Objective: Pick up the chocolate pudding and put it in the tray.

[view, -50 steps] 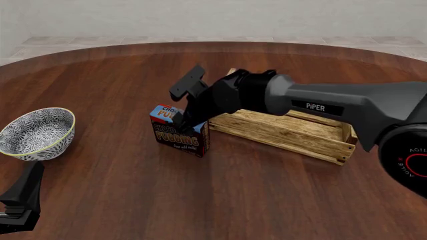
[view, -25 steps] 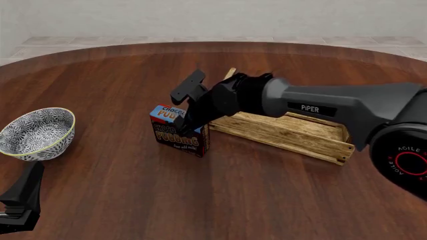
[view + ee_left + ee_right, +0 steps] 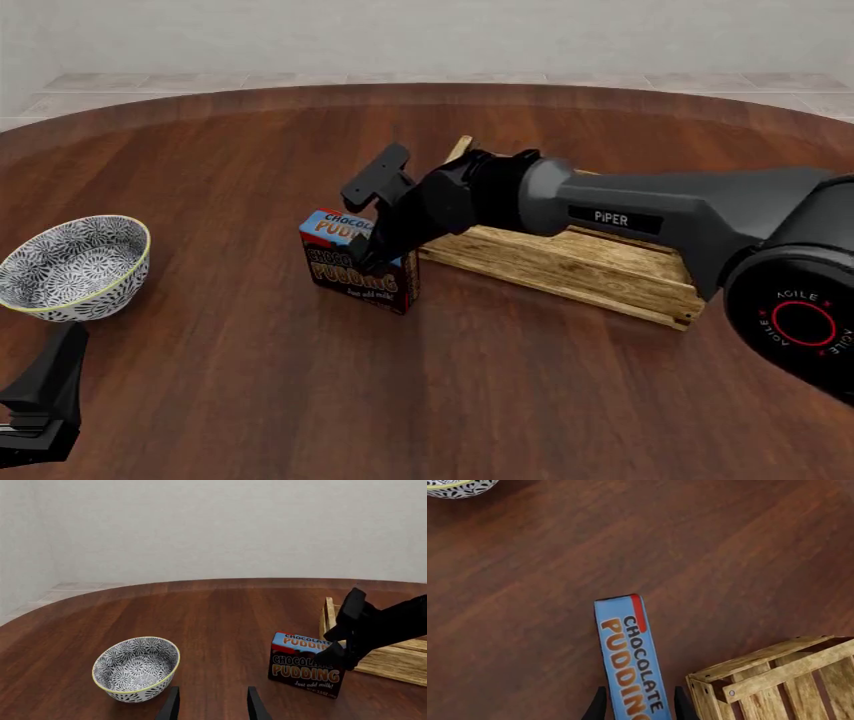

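Now my right gripper (image 3: 636, 706) straddles the chocolate pudding (image 3: 626, 655) top w/ fingers either side, grip unclear; tray (image 3: 774, 680) just beside.

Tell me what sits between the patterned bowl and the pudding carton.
Nothing: in the front view only bare wooden table separates the bowl from the chocolate pudding. The left wrist view shows the same bare stretch.
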{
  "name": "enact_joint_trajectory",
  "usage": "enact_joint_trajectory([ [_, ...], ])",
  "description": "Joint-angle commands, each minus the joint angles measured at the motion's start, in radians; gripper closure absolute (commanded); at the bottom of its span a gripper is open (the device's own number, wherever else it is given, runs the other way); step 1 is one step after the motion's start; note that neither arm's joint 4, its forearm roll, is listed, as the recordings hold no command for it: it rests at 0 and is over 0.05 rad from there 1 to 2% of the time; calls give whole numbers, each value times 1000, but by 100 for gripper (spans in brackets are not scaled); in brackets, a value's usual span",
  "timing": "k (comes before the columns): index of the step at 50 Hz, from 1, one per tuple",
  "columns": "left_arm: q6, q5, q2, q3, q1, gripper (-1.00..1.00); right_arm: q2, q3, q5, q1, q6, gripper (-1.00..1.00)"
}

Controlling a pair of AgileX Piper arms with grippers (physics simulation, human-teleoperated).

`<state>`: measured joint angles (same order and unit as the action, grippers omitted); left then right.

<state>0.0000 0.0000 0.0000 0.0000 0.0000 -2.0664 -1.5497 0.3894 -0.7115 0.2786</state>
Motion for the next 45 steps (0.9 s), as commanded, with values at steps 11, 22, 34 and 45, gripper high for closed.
enact_joint_trajectory([
  [11,0,0,0,0,0,-100,-6,9,-11,-13,-16,100],
  [22,0,0,0,0,0,-100,37,38,-21,-25,2,100],
  [34,0,0,0,0,0,-100,117,51,5,-23,35,100],
  [45,0,0,0,0,0,-100,253,94,46,-12,88,100],
])
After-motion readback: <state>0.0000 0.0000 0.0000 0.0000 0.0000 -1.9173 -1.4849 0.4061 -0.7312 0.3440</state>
